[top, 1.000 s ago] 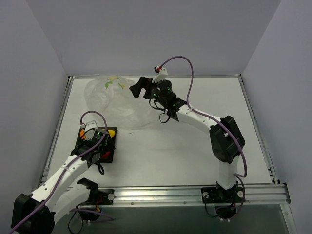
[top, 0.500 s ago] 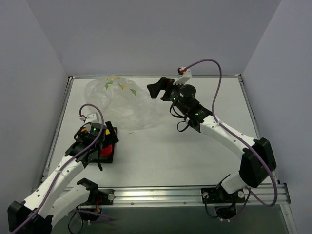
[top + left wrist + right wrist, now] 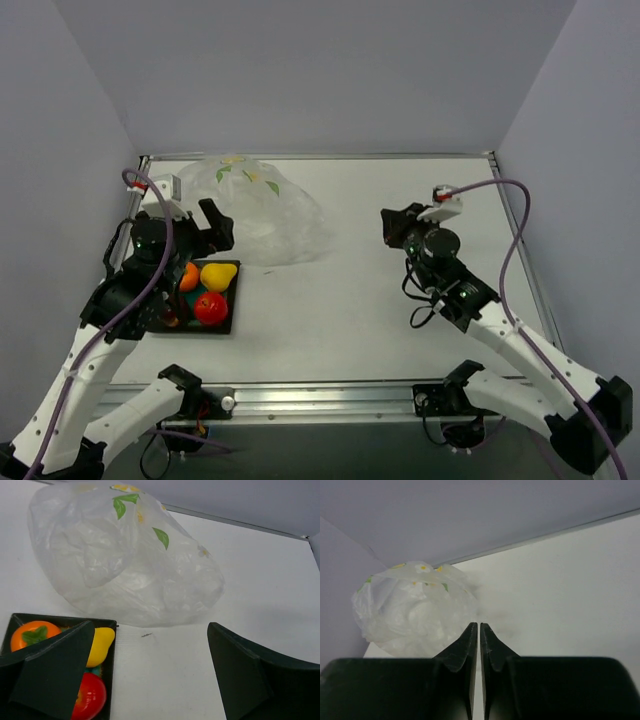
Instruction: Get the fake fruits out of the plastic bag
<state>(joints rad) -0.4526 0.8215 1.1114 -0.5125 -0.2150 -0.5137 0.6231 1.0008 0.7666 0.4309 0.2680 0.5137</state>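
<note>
Glossy plastic fake fruits [image 3: 210,306]; crinkly translucent plastic bag [image 3: 262,214].

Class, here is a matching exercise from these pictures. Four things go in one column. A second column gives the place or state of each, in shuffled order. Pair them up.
Column 1
1. plastic bag
2. orange fruit
3. left gripper
4. right gripper

Column 2
A. shut, holding nothing
B. lying in the tray
C. open wide, empty
D. crumpled on the table, beside the tray

Right pairs: 1-D, 2-B, 3-C, 4-A.
</note>
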